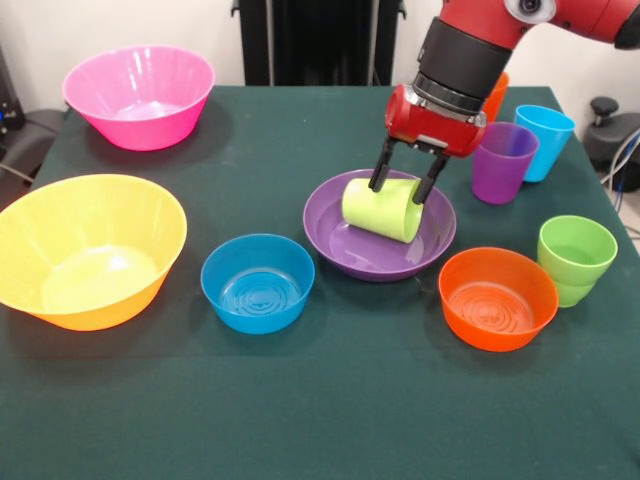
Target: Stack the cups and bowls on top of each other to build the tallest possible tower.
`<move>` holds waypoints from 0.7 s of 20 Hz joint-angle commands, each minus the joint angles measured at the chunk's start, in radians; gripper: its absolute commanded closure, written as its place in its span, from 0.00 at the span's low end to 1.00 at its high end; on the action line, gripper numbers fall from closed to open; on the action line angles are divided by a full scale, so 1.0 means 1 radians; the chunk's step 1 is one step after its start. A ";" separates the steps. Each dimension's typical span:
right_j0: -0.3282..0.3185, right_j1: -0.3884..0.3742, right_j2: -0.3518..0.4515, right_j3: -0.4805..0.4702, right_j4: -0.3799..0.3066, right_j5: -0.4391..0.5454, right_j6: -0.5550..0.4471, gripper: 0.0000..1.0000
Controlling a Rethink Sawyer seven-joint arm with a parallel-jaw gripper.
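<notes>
The claw (405,178) hangs over the wide purple bowl (380,240), its two black fingers (381,166) closed on the lime-yellow cup (384,208). The cup lies tipped on its side between them, over the bowl's hollow; whether it touches the bowl's floor is hard to tell from this angle. To the picture's right of the claw stand the purple cup (503,162) and the light blue cup (542,141), close together, with an orange cup (496,96) mostly hidden behind the arm. Below and right of the claw sit the small orange bowl (497,298) and the green cup (576,258). Below and left is the small blue bowl (258,282); farther left the yellow-orange bowl (88,248), and up-left the pink bowl (140,95).
</notes>
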 commanded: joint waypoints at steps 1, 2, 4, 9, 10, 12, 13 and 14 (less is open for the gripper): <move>-0.017 0.008 0.117 -0.113 0.050 -0.081 0.315 0.00; -0.019 0.009 0.113 -0.113 0.050 -0.088 0.315 0.00; -0.023 0.011 0.103 -0.111 0.048 -0.103 0.316 0.00; -0.030 0.037 0.060 -0.093 0.046 -0.146 0.322 0.00; -0.031 0.042 0.056 -0.089 0.048 -0.144 0.324 0.00; -0.034 0.054 0.045 -0.087 0.052 -0.150 0.326 0.00; -0.037 0.061 0.034 -0.085 0.053 -0.158 0.327 0.00; -0.044 0.077 0.011 -0.081 0.054 -0.178 0.329 0.00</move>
